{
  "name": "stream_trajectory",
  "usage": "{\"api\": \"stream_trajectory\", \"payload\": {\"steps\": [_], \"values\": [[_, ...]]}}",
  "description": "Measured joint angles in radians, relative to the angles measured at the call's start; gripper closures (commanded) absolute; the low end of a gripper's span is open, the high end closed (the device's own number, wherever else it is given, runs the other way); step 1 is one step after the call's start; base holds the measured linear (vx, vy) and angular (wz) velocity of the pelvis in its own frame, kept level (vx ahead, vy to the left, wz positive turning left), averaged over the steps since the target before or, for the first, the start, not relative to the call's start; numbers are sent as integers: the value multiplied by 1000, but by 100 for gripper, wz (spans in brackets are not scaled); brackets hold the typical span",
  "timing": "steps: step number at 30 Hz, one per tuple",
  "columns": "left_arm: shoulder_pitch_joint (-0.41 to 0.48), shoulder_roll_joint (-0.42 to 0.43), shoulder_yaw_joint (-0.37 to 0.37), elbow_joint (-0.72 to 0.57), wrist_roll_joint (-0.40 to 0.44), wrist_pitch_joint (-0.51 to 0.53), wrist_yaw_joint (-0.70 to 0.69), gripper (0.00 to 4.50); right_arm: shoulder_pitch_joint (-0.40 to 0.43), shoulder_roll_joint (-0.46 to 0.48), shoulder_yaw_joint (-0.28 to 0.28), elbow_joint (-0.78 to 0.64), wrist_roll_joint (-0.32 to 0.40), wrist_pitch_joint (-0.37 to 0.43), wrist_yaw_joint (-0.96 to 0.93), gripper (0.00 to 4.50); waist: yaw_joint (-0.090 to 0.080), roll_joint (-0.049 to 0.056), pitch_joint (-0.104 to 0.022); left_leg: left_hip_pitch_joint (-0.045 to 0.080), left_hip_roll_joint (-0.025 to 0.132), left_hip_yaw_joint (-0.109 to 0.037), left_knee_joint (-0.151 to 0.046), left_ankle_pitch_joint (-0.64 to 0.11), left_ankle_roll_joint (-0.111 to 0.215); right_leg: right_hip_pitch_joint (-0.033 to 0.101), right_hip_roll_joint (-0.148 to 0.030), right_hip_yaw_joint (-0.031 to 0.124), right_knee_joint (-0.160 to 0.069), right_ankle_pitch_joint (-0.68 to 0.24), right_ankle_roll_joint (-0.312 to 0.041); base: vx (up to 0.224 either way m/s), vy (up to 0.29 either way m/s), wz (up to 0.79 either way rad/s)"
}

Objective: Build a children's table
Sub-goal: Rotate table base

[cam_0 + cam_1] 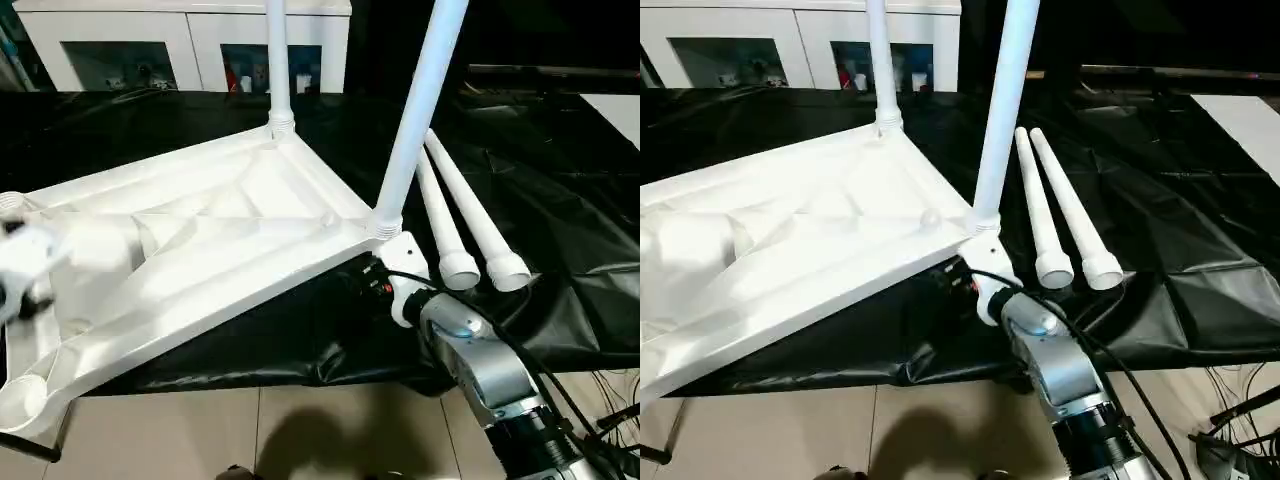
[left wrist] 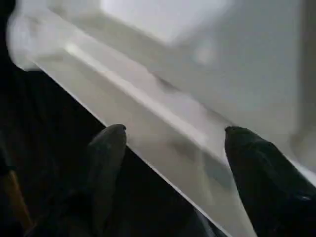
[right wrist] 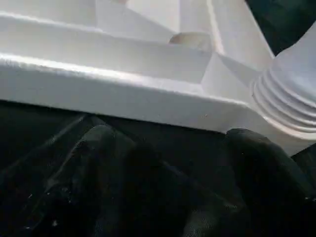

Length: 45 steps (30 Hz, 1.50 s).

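The left pincer (image 2: 173, 143) gapes over the upturned tabletop's (image 1: 200, 250) rim, gripping nothing. Two legs (image 1: 420, 110) stand screwed in. The right pincer (image 3: 168, 148) spreads empty beside that corner; two loose legs (image 1: 470, 215) lie on the black-covered desk (image 1: 560, 180).

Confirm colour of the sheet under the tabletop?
Black sheet; shows best in the right eye view.

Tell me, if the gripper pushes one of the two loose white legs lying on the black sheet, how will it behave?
The loose leg looks round and smooth, so it would probably roll sideways. It seems rigid, so unlikely to bend. The wrinkled black sheet might slow it.
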Motion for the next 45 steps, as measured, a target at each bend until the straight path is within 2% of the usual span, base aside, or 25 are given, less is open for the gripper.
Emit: {"api": "stream_trajectory", "payload": {"steps": [5,7,9,11,17,20,22,30,31,34,36,40,45], "values": [[2,4,-8,-6,-17,12,-7,34,-21,8,5,20,-2,-3,2,72,1,-1,0,0,0,0,1,0,0,0,0,0,2,0,0,0,0,0],[2,-8,7,-11,-34,17,-9,14,-27,9,8,21,-2,-7,3,72,4,-1,0,0,0,0,1,0,0,1,0,0,2,0,0,0,0,0],[3,-26,22,-23,-54,26,-17,14,-30,13,12,32,-2,-11,4,72,8,-2,-1,1,0,0,1,0,0,2,0,0,2,0,0,0,0,0],[3,-52,32,-36,-72,33,-20,49,-33,22,19,58,-3,-12,9,72,11,-2,-1,0,0,0,2,0,0,3,-1,0,3,0,0,0,0,0],[13,-70,21,-50,-113,59,-55,95,-50,50,29,144,-3,-38,23,72,11,-3,-2,1,0,0,5,0,0,3,-1,1,5,1,-1,0,0,0],[18,-69,9,-56,-123,71,-69,105,-103,69,30,218,-3,-62,30,72,7,-3,-2,1,0,-1,6,0,0,3,-1,0,7,1,-1,0,0,0],[34,-66,3,-79,-137,80,-89,132,-134,90,30,266,-2,-88,45,72,5,-3,-2,1,0,-1,6,0,0,3,-1,0,8,1,-1,0,0,0],[45,-74,-38,-180,-209,125,-161,181,-225,162,39,450,0,-164,100,72,-2,-4,-2,0,0,-1,8,0,0,3,-1,1,10,1,-1,0,0,0],[45,-80,-43,-192,-219,126,-170,201,-233,168,39,457,0,-168,103,72,-2,-4,-3,1,0,-1,8,0,0,3,-1,0,10,1,-1,0,0,0],[44,-94,-51,-213,-241,142,-183,215,-277,190,38,544,-1,-209,115,72,-5,-5,-3,1,0,-1,9,0,0,2,0,0,12,1,-1,0,0,0],[43,-101,-55,-222,-247,148,-184,243,-288,196,38,570,-1,-231,126,72,-6,-5,-3,1,0,-1,9,0,0,2,0,0,14,1,-1,0,0,0],[26,-141,-59,-218,-252,148,-175,263,-290,205,38,585,-2,-257,149,72,-7,-5,-3,1,0,-1,9,0,0,2,0,0,15,1,-1,0,0,0],[-34,-220,-85,-181,-255,127,-139,308,-302,204,23,616,-2,-294,150,72,4,-6,-3,1,0,-1,11,0,-1,3,-1,1,16,1,-2,0,0,0]]}}
